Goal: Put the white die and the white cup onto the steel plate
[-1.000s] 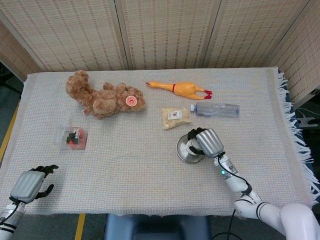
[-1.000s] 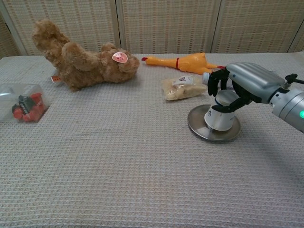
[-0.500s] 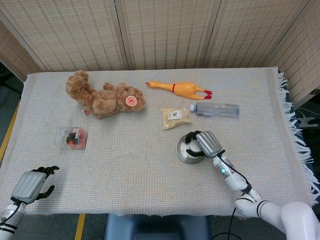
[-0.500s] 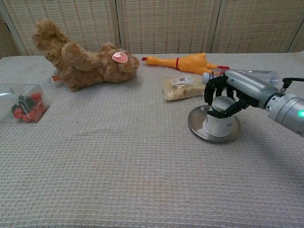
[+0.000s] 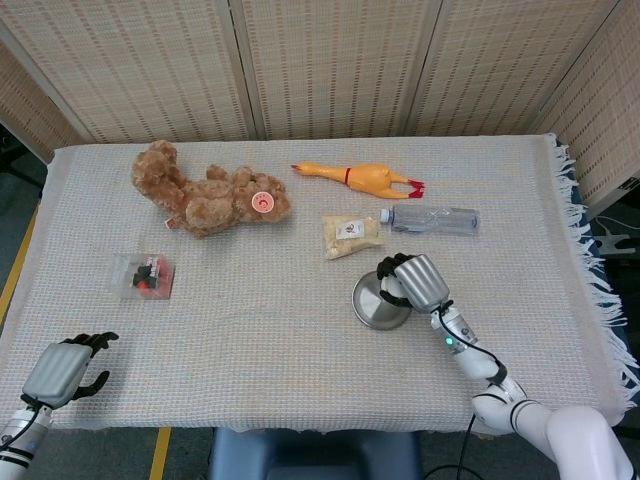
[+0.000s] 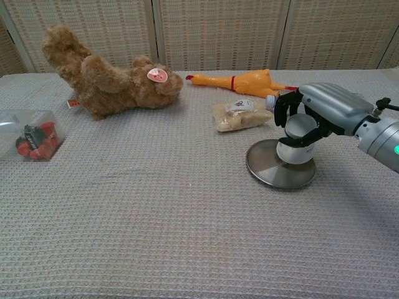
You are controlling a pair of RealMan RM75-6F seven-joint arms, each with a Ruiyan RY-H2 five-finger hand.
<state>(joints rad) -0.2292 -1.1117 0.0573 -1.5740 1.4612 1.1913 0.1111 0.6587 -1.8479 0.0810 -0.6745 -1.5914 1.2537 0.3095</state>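
The steel plate [image 5: 373,303] [image 6: 274,172] lies on the cloth right of centre. My right hand [image 5: 415,281] [image 6: 324,111] grips the white cup [image 6: 297,141] from the side. It holds the cup tilted over the plate's far half. Whether the cup's lower end touches the plate I cannot tell. In the head view the hand hides most of the cup. No white die shows in either view. My left hand [image 5: 62,368] rests at the near left corner of the table, holding nothing, fingers apart.
A seed packet [image 5: 351,235] and a clear bottle [image 5: 432,218] lie just behind the plate. Farther back are a rubber chicken [image 5: 362,177] and a teddy bear [image 5: 208,196]. A clear box of red parts [image 5: 146,276] sits at the left.
Half a second ago the cup stood low on the plate under my right hand. Now the hand has risen and drawn slightly back with the cup. The left hand has not moved.
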